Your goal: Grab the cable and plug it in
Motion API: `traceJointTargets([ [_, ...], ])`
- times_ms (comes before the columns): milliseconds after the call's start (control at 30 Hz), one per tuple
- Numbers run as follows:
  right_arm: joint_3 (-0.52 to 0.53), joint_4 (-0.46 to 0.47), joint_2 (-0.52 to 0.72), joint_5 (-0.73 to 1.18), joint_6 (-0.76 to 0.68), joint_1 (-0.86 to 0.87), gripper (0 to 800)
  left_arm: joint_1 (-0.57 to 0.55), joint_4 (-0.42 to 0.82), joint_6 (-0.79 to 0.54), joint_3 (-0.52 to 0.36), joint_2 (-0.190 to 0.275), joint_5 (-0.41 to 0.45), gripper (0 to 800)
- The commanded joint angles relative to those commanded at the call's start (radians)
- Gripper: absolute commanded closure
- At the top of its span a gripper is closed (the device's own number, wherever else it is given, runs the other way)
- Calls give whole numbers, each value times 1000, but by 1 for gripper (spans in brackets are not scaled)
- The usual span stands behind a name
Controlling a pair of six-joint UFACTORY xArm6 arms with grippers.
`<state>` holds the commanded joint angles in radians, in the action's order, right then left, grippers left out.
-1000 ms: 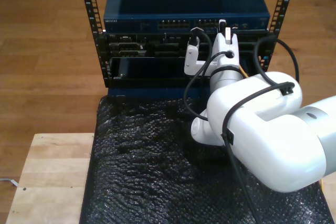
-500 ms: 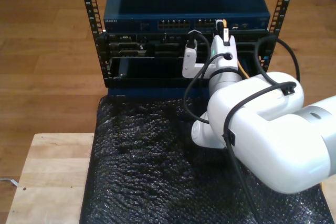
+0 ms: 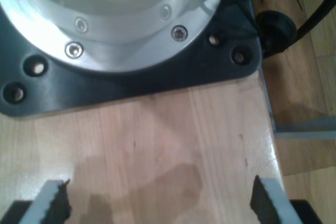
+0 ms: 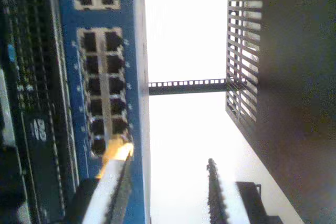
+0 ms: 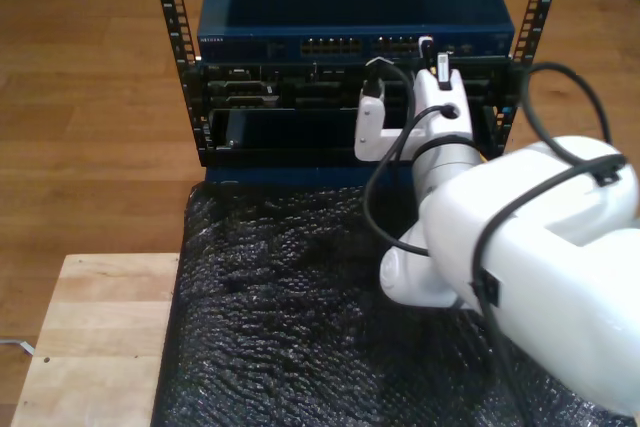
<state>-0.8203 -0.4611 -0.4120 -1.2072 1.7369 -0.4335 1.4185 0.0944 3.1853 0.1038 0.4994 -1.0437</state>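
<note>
Bench [image 5: 90, 337]: You can see light wood at the exterior view's left, next to the black mat.
Mat [image 5: 290, 317]: It is black and crinkly, and it lies in front of the rack.
Rack [image 5: 172, 37]: It has black rails with holes and holds the boxes at the back of the exterior view.
Switch [image 5: 300, 22]: This is the blue box at the top of the rack, with rows of little ports on its front.
Ports [image 4: 105, 87]: In the second wrist view you see two rows of dark square holes on the blue face.
Cable [image 4: 116, 153]: Its yellow-orange tip sits right at the last ports of the block. You cannot tell if it is all the way in.
My second gripper [image 4: 168, 192]: The jaws are spread apart. The cable runs along one finger [image 4: 107, 192], and the other finger stands clear of it.
My first gripper [image 3: 157, 203]: The jaws are spread wide over bare wood, with nothing between them, near a round metal base [image 3: 105, 14].
</note>
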Motion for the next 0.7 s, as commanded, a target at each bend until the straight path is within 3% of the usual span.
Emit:
traceJointTargets([
  [233, 158, 3, 193, 187, 2, 23, 270, 0, 0, 0, 0, 0, 2, 0],
  [533, 222, 12, 379, 450, 14, 152, 122, 0, 0, 0, 0, 0, 2, 0],
  [700, 299, 75, 496, 635, 117, 256, 9, 0, 0, 0, 0, 0, 0, 0],
])
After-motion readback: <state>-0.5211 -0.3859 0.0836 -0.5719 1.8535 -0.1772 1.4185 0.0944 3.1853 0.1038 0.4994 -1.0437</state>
